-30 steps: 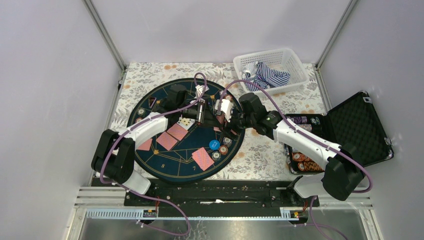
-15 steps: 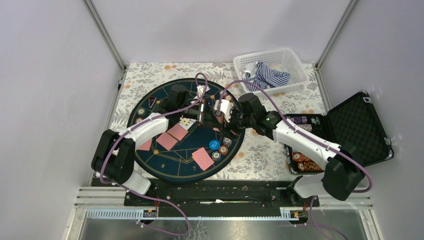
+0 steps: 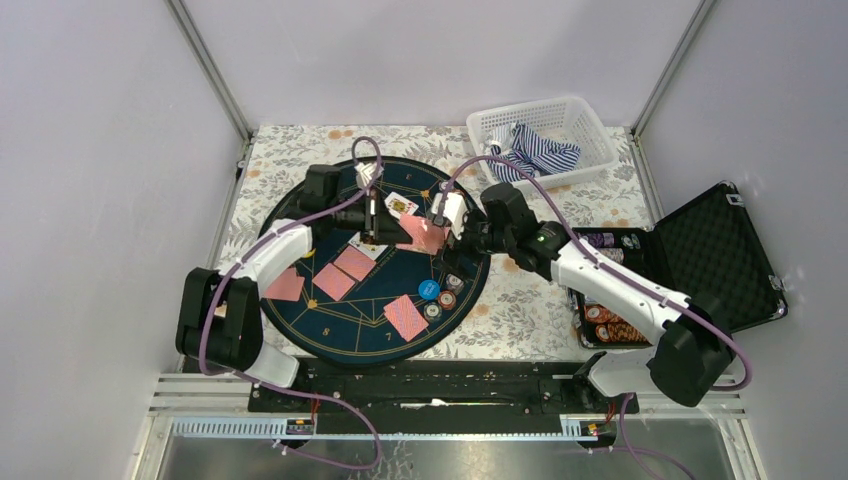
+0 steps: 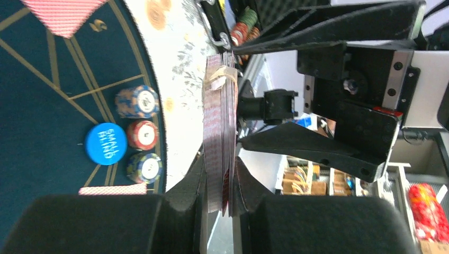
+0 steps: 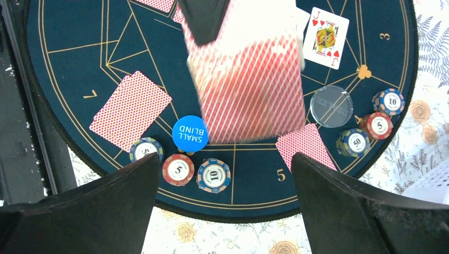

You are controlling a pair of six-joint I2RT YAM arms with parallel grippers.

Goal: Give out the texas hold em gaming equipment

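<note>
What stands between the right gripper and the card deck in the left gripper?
Nothing visible. The card deck, pinched in the left gripper, sits just ahead of the open right gripper, above the mat.

Floral table [image 3: 300, 145] carries navy mat [image 3: 340, 325], white basket [image 3: 540, 105], black case [image 3: 715, 250]

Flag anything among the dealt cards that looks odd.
Several cards, the jack of hearts near the clear dealer disc among them, lie face up, while the red-backed cards around them lie face down.
</note>
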